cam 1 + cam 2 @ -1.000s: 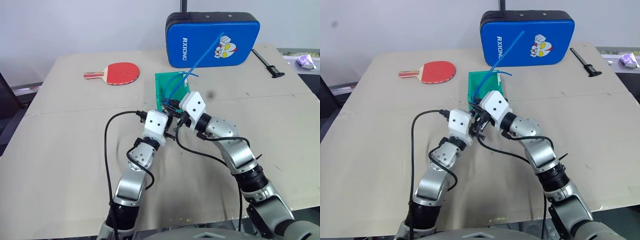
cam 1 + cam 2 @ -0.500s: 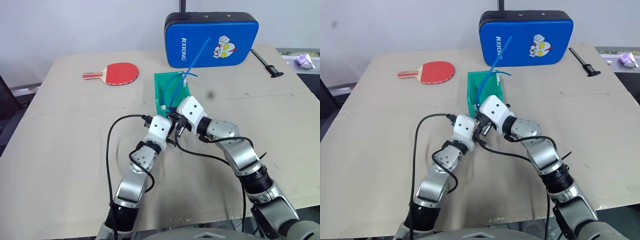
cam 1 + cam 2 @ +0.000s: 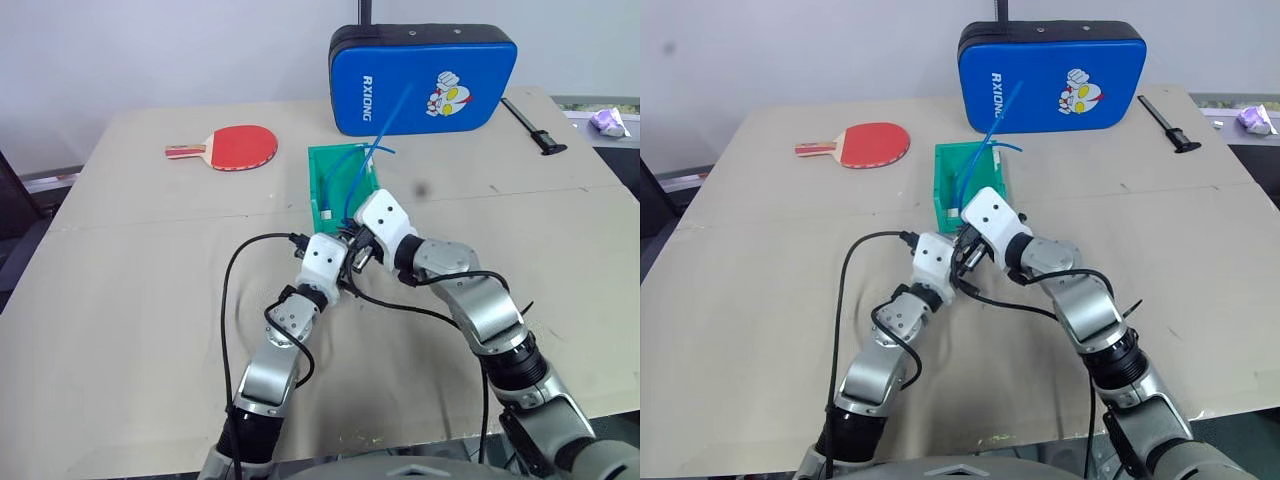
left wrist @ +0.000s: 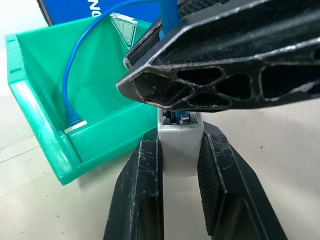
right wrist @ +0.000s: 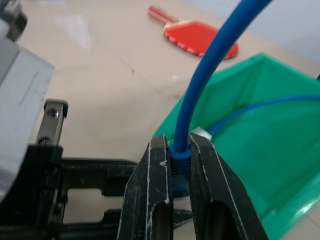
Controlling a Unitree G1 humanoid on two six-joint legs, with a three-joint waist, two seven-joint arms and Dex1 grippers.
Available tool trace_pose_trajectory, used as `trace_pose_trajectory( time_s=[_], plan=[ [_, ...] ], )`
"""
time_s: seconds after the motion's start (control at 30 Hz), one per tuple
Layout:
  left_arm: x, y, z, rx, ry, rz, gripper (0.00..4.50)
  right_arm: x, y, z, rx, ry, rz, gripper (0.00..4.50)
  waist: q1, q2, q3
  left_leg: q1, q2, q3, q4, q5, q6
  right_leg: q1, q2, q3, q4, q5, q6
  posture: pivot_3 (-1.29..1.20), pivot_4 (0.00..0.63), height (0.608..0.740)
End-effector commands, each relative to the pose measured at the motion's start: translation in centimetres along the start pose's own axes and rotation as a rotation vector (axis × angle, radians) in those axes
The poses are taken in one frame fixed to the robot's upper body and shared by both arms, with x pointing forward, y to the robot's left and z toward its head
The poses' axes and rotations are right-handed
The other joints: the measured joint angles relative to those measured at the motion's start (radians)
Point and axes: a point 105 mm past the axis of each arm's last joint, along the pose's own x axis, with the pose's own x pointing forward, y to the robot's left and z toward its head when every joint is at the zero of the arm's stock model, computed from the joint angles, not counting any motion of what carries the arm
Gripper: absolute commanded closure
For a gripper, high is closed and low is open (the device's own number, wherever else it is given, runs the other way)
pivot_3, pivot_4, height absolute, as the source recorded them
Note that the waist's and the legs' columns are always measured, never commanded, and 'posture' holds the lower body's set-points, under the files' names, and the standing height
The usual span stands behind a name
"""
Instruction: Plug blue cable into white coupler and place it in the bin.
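Where the head cameras look down, a beige desk [image 3: 130, 300] fills most of the scene, its covering creased across the middle, with a pale wall behind. On it lie a red paddle [image 3: 235, 146] at far left, a blue case [image 3: 425, 78] standing against the wall, a black tool [image 3: 533, 128] at far right and a green bin [image 3: 345, 182] in the centre. Both claws meet just in front of the bin: the left claw [image 3: 340, 268] and right claw [image 3: 352, 250] are touching or nearly so. A blue cable [image 3: 385, 120] rises from the right claw over the bin toward the case.

From the left wrist, the left claw [image 4: 181, 145] is clamped narrowly on the white coupler [image 4: 180, 145], the right claw's finger lying right across its top. Beyond stands the bin [image 4: 37, 115], holding another blue cable with a white end.

From the right wrist, the right claw [image 5: 181, 160] pinches the cable [image 5: 210, 70] at its plug boot, jaws nearly closed. The bin [image 5: 260, 150] sits beside it, the paddle [image 5: 200, 40] far off on the desk.
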Motion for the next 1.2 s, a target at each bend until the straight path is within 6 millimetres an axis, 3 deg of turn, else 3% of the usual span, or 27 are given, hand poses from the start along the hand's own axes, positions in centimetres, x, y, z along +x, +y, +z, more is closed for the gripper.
trace_pose_trajectory(
  time_s=[0.03,0.1,0.23,0.53,0.67,0.77,0.83,0.97,1.07,1.13,1.2],
  plan=[
    [-0.5,0.2,5.7,0.023,-0.228,-0.001,4.17,-0.1,-1.1,1.1,0.057,-0.126,-0.041,4.50,-0.001,0.000,0.000,0.000,0.000,0.000,0.000,0.000,0.000,0.000,0.000,0.000,0.000,0.000,0.000,0.00,0.150,0.740],
    [-0.7,0.2,5.3,0.013,-0.213,-0.010,3.16,-0.3,-1.4,2.6,0.062,-0.220,-0.053,4.50,-0.001,0.000,0.000,0.000,0.000,0.000,0.000,0.000,0.000,0.000,0.000,0.000,0.000,0.000,0.000,0.00,0.150,0.740],
    [-1.1,0.6,4.2,-0.001,-0.157,-0.010,1.64,-0.7,-2.4,3.5,0.060,-0.287,-0.076,4.50,0.000,0.000,0.000,0.000,0.000,0.000,0.000,0.000,0.000,0.000,0.001,0.000,0.000,0.000,0.000,0.00,0.150,0.740],
    [-3.2,2.6,3.1,-0.016,-0.023,-0.092,1.64,-0.9,-3.5,5.7,0.119,-0.355,-0.018,4.50,-0.005,0.000,0.000,0.001,0.002,0.001,0.000,0.000,0.000,0.000,0.001,0.000,0.001,0.000,0.000,0.00,0.150,0.740],
    [-4.6,5.1,5.2,-0.087,0.040,-0.164,1.64,0.2,-4.7,7.1,0.140,-0.301,0.069,4.50,-0.006,0.000,0.001,0.001,0.002,0.001,0.000,0.000,0.000,0.000,0.002,0.000,0.001,0.000,-0.001,0.00,0.150,0.740],
    [-5.7,8.4,7.4,-0.055,0.093,-0.211,1.64,2.7,-6.8,7.7,0.144,-0.224,0.069,4.50,-0.009,-0.001,0.002,0.001,0.002,0.001,0.000,0.000,0.000,0.000,0.003,-0.001,0.002,0.000,-0.001,0.00,0.150,0.740],
    [-5.7,10.2,8.8,-0.045,0.095,-0.176,1.64,4.0,-7.1,7.7,0.178,-0.188,0.095,4.50,-0.012,-0.001,0.003,0.001,0.004,0.000,-0.001,0.000,0.000,-0.001,0.004,-0.001,0.001,0.002,-0.003,0.00,0.150,0.740],
    [-5.7,11.5,11.4,-0.040,0.064,-0.178,1.64,6.5,-8.1,7.6,0.278,-0.129,0.095,4.50,-0.017,-0.001,0.003,0.000,0.006,0.001,-0.001,0.001,-0.002,0.000,0.007,-0.002,-0.001,0.002,-0.004,0.00,0.150,0.740],
    [-5.8,11.8,12.4,-0.050,0.048,-0.170,0.85,7.8,-9.3,6.7,0.308,-0.076,0.028,4.50,-0.027,-0.001,0.003,-0.002,0.006,0.000,-0.002,0.001,-0.002,-0.001,0.004,-0.003,-0.005,0.002,-0.004,0.00,0.150,0.740],
    [-6.0,11.7,12.3,-0.044,0.087,-0.175,0.05,8.3,-9.5,6.2,0.295,-0.052,0.009,4.50,-0.031,-0.001,0.003,-0.002,0.006,0.000,-0.004,0.001,-0.001,-0.001,0.003,-0.003,-0.007,0.002,-0.004,0.00,0.150,0.740],
    [-6.1,11.9,12.3,-0.041,0.112,-0.168,0.05,8.5,-9.5,6.1,0.285,-0.044,0.009,4.50,-0.034,-0.001,0.003,-0.002,0.006,0.000,-0.006,0.001,-0.002,-0.001,0.003,-0.003,-0.008,0.002,-0.004,0.00,0.150,0.740]
  ],
)
